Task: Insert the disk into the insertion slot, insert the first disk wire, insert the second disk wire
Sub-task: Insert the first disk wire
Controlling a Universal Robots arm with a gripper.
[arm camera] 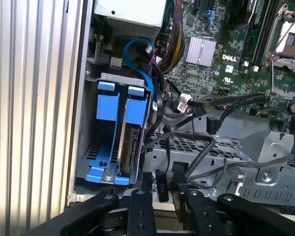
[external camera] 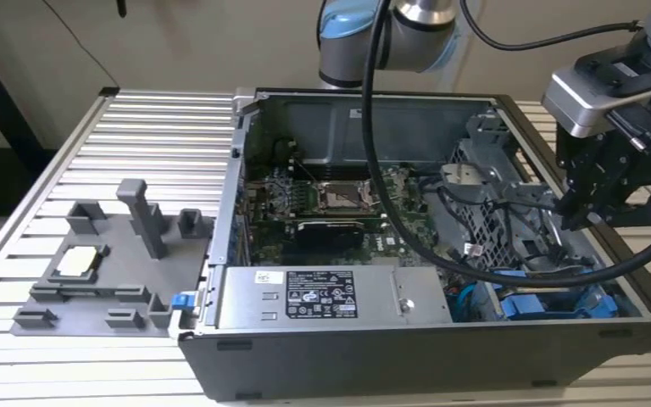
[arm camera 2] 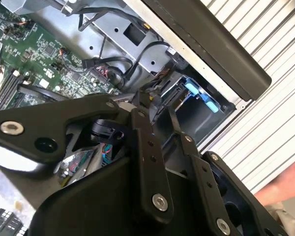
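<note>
Black gripper (arm camera: 160, 191) is closing on what looks like a wire plug (arm camera: 161, 181). Beyond it, the disk (arm camera: 130, 142) is already sitting in its slot (arm camera: 113, 77), and the wiring looks unfinished.

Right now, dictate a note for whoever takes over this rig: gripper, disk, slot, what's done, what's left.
Gripper: hangs low over the case at the exterior view's right, near the drive bay. I cannot tell whether it holds anything.
Disk: seated in the insertion slot.
Done: disk insertion looks complete.
Left: probably both disk wires. Loose black cables lie beside the bay, and I cannot tell whether either is plugged in.
</note>
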